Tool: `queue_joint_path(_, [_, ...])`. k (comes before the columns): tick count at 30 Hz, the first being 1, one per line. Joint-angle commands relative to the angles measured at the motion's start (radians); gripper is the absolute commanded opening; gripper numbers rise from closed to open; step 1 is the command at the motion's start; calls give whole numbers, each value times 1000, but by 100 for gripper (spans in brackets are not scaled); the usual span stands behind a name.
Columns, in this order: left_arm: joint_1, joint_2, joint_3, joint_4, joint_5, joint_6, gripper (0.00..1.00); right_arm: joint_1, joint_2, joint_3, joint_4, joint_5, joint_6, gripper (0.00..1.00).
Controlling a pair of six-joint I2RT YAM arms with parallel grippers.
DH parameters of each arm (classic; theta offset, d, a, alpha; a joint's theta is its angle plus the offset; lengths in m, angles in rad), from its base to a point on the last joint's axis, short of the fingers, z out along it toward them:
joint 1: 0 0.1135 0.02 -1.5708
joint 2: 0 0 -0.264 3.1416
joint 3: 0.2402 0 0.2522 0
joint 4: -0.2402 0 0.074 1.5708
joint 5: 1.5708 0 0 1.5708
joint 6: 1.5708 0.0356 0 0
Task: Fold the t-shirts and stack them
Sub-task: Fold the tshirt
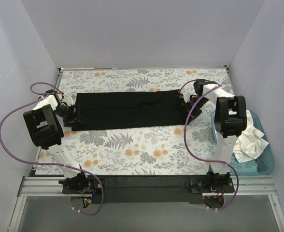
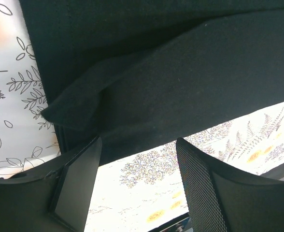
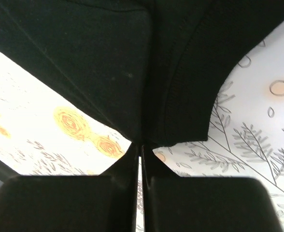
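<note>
A black t-shirt (image 1: 127, 110) lies as a long flat strip across the floral sheet (image 1: 132, 150). My left gripper (image 1: 70, 113) is at its left end. In the left wrist view that gripper (image 2: 138, 142) is partly open, and the shirt's near edge (image 2: 180, 72) reaches just between the fingertips. My right gripper (image 1: 184, 104) is at the shirt's right end. Seen from the right wrist, it (image 3: 141, 144) is shut on the hemmed edge of the black t-shirt (image 3: 84, 48). White t-shirts (image 1: 250, 137) lie crumpled in a tub.
The teal tub (image 1: 270, 159) stands at the table's right edge beside the right arm. White walls close in the table at the back and both sides. Purple cables loop off both arms.
</note>
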Motion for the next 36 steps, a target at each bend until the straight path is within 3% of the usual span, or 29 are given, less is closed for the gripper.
queue_joint_path(1, [27,44,-30,67,-204,64,63,-9,-38,5,-44,142,-53,1])
queue_joint_path(9, [41,-46,-115,49,-188,104,63,44,-143,-147,-64,192,-85,2])
queue_joint_path(10, [41,-54,-100,40,-145,112,63,45,-142,-140,-66,185,-82,11])
queue_joint_path(11, [38,-65,-80,14,-55,118,64,44,-142,-129,-70,163,-82,33])
queue_joint_path(12, [39,-84,-54,-6,19,130,65,44,-142,-86,-76,149,-82,47])
queue_joint_path(14, [38,-106,55,-51,211,161,69,44,-142,-16,-118,109,-89,61])
queue_joint_path(19, [-115,-135,250,-25,384,173,71,44,-139,258,-144,-23,-103,61])
queue_joint_path(26, [-443,-80,258,329,518,121,66,61,63,565,-123,-124,-168,56])
queue_joint_path(33, [-643,84,316,498,443,92,65,136,266,796,-104,-74,-160,55])
queue_joint_path(36, [-675,154,362,515,414,75,68,148,289,770,-55,-74,-108,58])
